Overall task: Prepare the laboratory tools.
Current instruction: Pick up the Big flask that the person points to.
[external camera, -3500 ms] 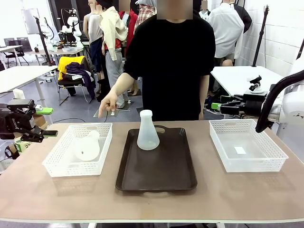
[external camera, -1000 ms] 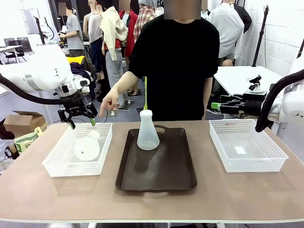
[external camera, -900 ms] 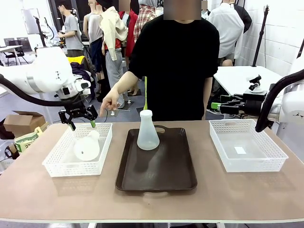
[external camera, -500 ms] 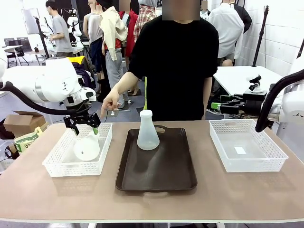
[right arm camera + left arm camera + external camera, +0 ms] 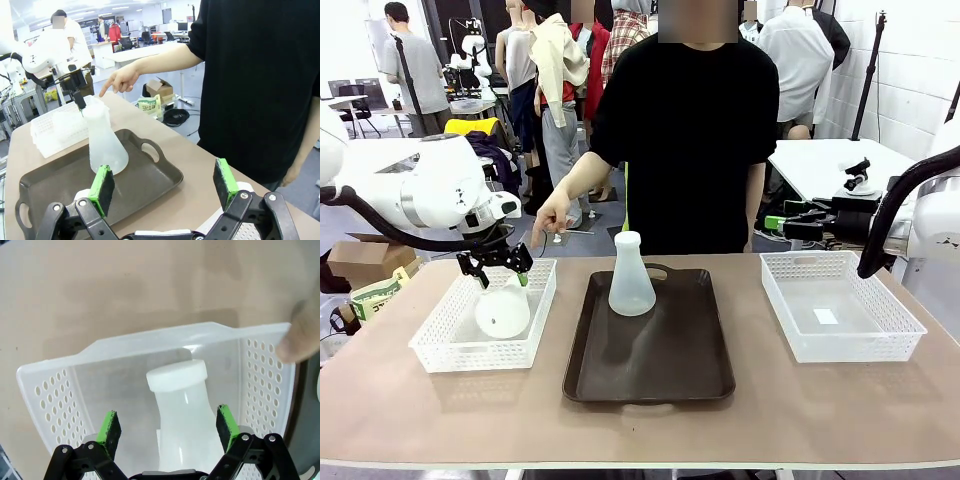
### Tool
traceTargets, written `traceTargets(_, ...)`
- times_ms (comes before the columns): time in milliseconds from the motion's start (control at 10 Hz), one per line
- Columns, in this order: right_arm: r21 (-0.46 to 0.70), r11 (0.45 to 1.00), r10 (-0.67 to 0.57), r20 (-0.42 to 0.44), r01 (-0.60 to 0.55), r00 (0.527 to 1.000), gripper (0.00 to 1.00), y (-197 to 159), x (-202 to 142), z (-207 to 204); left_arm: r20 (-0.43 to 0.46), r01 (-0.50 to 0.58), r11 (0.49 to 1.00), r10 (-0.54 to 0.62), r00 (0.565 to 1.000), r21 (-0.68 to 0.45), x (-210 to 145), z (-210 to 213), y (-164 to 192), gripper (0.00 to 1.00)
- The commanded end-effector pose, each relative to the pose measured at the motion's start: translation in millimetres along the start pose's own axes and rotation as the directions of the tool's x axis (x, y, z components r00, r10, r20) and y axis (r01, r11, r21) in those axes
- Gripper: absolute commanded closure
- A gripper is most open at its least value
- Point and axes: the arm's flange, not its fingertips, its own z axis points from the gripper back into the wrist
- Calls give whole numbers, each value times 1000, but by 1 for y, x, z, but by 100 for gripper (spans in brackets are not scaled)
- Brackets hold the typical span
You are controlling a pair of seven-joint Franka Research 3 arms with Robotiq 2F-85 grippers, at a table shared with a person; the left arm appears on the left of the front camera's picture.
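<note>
We are looking across the worktop [image 5: 820, 410], which is carrying a dark brown tray [image 5: 650, 375] in the middle and a white mesh basket on each side. The right basket [image 5: 910, 325] is sitting well apart from the tray. The left basket [image 5: 435, 345] is holding one of the two flasks. That flask [image 5: 503, 310] is lying tilted on its side, its wide base facing us and its neck pointing toward the basket's far wall. The other flask [image 5: 631, 280] is standing upright on the far part of the tray.

We are judging both as empty and so light, stiff and smooth-walled. Whether they are glass or plastic we cannot tell, so we are treating them as breakable. The cone is tapering, so pads would likely be slipping along it. The narrow neck just under the lip of the mouth is offering the surer hold. The round body may be rolling if nudged.

The left end effector [image 5: 501, 276] is hovering over the lying flask with its jaws spread wide and its green pads [image 5: 111, 432] on either side of the neck, clamped on nothing. The right end effector [image 5: 163, 185] is also standing wide apart and holding nothing, facing the tray from the right. The person's hand [image 5: 550, 215] is pointing toward the left basket.
</note>
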Motion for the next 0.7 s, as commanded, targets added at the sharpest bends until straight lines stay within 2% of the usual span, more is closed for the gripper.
traceTargets(0, 1, 1000, -7, -17, 7, 1000, 0, 0, 1, -1, -2, -45, 999, 45, 999, -3, 15, -4, -5, 0)
traceTargets(600, 1, 1000, -7, -17, 7, 1000, 0, 0, 1, -1, -48, -53, 998, 54, 997, 13, 23, -16, -16, 0)
